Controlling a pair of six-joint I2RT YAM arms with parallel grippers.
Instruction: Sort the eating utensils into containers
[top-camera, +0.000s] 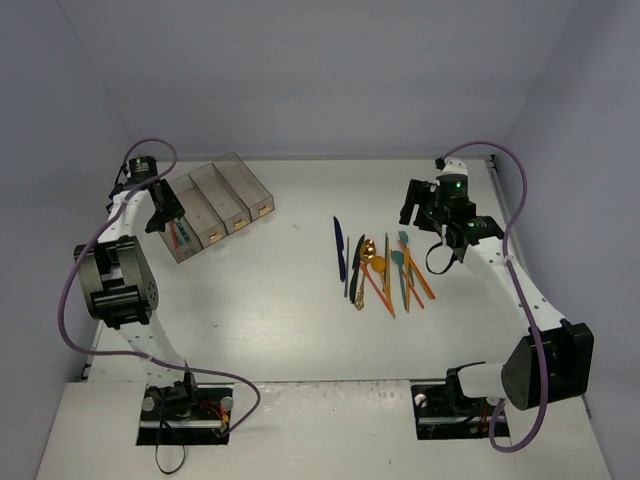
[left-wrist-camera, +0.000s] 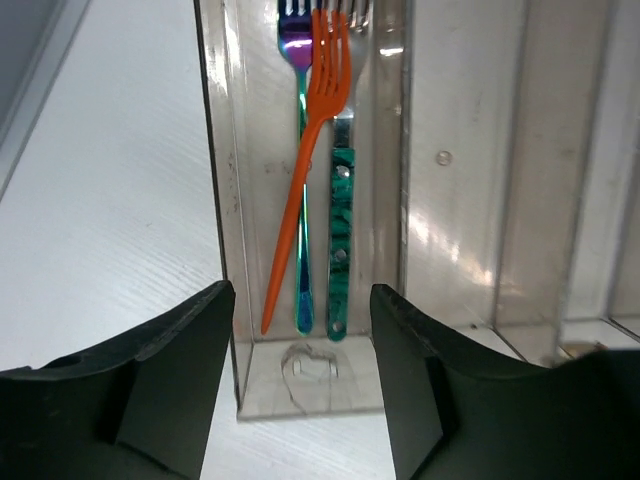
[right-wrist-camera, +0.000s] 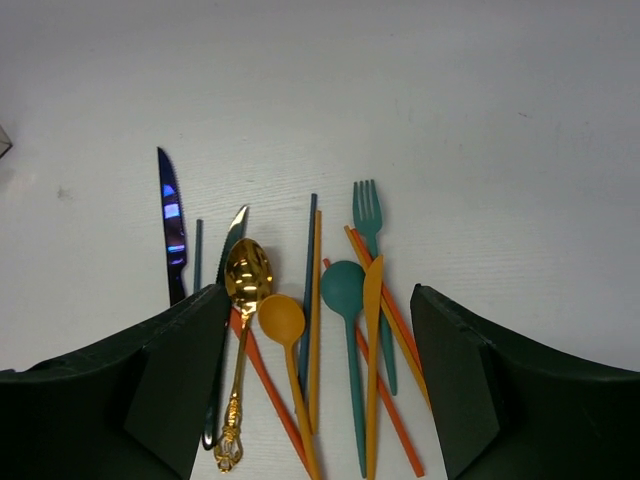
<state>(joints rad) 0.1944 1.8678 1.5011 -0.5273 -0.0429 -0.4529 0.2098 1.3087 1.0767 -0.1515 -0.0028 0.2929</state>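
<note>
The left fingers (left-wrist-camera: 170, 380) are apart and hold nothing. Just past them, the thin orange plastic fork (left-wrist-camera: 330, 70) lies flat inside the end bin of the clear smoky plastic tray (left-wrist-camera: 225, 180). It lies beside a shiny purple-teal fork (left-wrist-camera: 303, 290), so forks seem to go together there. The right fingers (right-wrist-camera: 150, 400) are wide apart too, and empty. They hang over the pile waiting on the white worktop (right-wrist-camera: 450, 100). The gold metal spoon (right-wrist-camera: 247, 275) lies between them, and the teal plastic fork (right-wrist-camera: 367, 205) is farther on. They look ready to pick one.

White tabletop (top-camera: 280, 320), pale lavender walls (top-camera: 300, 70) — back, both sides
</note>
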